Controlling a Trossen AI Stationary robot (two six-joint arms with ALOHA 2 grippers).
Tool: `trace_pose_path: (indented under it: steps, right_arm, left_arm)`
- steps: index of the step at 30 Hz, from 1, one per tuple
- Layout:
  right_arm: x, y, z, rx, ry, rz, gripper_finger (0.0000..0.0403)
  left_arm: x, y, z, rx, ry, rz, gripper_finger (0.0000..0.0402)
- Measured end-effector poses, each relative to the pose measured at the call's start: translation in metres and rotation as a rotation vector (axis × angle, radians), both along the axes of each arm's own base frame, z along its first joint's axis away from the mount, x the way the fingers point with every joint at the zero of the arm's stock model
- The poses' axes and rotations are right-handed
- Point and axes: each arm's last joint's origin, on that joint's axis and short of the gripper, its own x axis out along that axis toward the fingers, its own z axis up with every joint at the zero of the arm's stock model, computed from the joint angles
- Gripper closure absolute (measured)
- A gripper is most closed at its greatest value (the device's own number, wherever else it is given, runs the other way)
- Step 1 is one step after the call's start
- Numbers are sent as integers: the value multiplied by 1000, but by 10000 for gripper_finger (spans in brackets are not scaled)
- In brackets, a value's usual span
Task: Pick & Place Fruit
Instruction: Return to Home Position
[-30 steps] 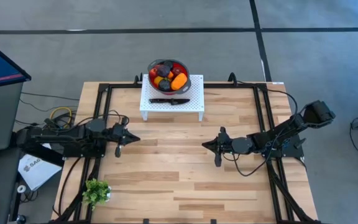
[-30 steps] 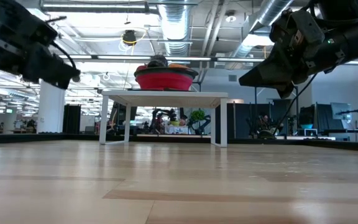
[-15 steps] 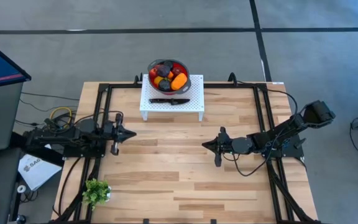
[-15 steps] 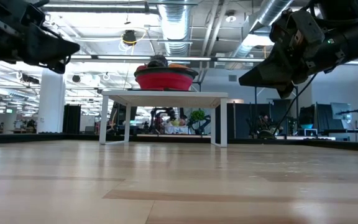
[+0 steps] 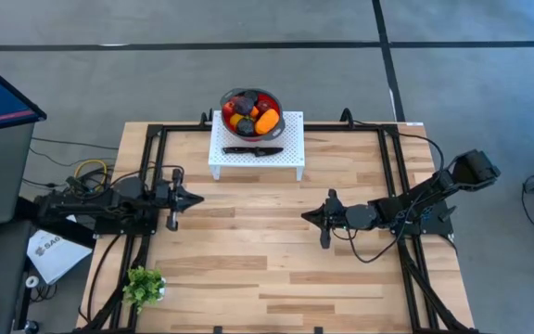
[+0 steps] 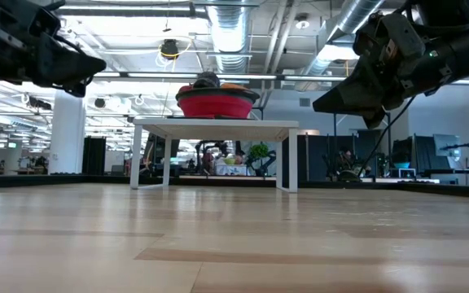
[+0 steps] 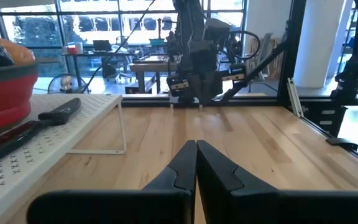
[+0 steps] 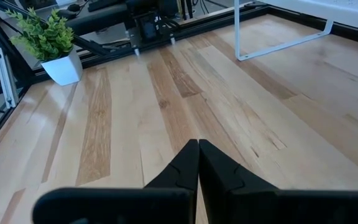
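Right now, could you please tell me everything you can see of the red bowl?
The bowl is round, red with a grey rim, plastic-looking, its walls tapering to a narrower base. It stands upright at the back of the white shelf, heaped with fruit in orange, yellow, red and dark purple that rises above the rim. A knife lies on the shelf in front.

Left gripper (image 5: 196, 197) a little farther back toward the left than one second ago.
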Motion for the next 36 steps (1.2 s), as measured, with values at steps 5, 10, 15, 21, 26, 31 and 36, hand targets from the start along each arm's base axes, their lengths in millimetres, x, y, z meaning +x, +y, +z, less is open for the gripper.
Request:
trace_pose_path:
  steps: [5,10,15,21,26,31,36]
  right_arm:
    - [0,0,0,0,-1,0,398]
    - [0,0,0,0,0,0,398]
    - [0,0,0,0,0,0,398]
    - [-6,0,11,8,-17,12,398]
    - [-24,-2,36,-20,-48,78,398]
    - [-45,-7,52,-158,-137,276,398]
    - [-67,-20,48,-145,-209,326,398]
  left_arm:
    - [2,0,-2,-1,21,2,398]
    - [4,0,-3,-1,45,2,398]
    - [5,0,-6,-2,72,2,398]
    - [7,0,-8,-3,101,2,398]
    - [8,0,-9,-3,115,2,398]
    - [9,0,-9,-3,119,2,398]
    - [9,0,-9,-3,119,2,398]
